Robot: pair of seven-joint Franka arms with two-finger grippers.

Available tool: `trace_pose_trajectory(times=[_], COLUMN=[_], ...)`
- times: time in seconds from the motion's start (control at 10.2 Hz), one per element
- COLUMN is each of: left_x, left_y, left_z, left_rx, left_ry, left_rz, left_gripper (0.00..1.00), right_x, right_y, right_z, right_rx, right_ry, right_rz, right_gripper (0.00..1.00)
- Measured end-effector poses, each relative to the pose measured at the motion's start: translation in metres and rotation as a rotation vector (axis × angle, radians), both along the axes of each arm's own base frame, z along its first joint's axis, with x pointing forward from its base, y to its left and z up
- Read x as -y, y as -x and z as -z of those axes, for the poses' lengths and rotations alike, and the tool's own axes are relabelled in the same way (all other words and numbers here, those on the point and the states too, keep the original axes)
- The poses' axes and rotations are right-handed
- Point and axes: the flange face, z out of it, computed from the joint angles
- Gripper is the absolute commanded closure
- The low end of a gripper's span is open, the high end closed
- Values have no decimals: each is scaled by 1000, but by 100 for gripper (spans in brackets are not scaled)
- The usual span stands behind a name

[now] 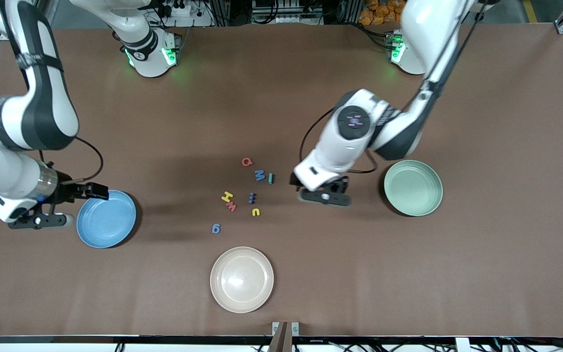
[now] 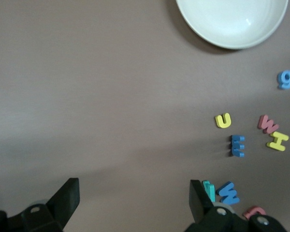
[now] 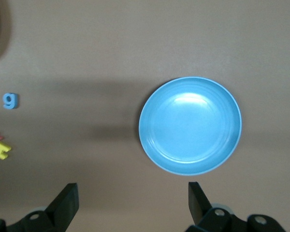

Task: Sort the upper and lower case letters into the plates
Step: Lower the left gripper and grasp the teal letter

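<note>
Letters (image 1: 247,193) lie in a loose cluster mid-table, all still on the bare table (image 1: 281,98), none in a plate. We count a red Q (image 1: 247,162), blue M (image 1: 260,175), teal l (image 1: 271,179), yellow H (image 1: 227,197), red w (image 1: 232,207), blue E (image 1: 251,198), yellow u (image 1: 256,212) and blue g (image 1: 216,228), the g nearest the front camera.

We judge them light, stiff, flat pieces that sit low on the surface. A pinch across the narrow body of one letter looks best, with fingers straddling it from above. Neighbours such as M and l sit just beside each other, so a wide approach may nudge the wrong one.

The blue plate (image 1: 106,219) sits toward the right arm's end, the mint green plate (image 1: 413,187) toward the left arm's end, and a cream plate (image 1: 241,279) lies nearer the front camera than the cluster.

The left gripper (image 1: 324,196) hovers between the cluster and the mint plate, fingers spread wide, holding nothing. The right gripper (image 1: 37,221) is moving beside the blue plate, fingers likewise spread and empty.
</note>
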Motion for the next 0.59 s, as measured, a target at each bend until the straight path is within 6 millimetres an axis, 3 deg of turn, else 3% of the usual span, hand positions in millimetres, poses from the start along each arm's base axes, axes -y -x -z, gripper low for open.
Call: trace_pose_trajectory(times=[0.2, 0.59], left_x=[27, 62], left_y=[13, 33], left_z=[36, 87], left_rx=[26, 56], left_ry=[35, 5], left_rz=[-24, -103], left_gripper=[0, 0], right_x=[-9, -58], right_y=[-7, -8], right_z=[27, 58], right_rx=[-13, -35], right_ry=[-3, -6], right_rz=[-13, -80], right_gripper=[0, 0])
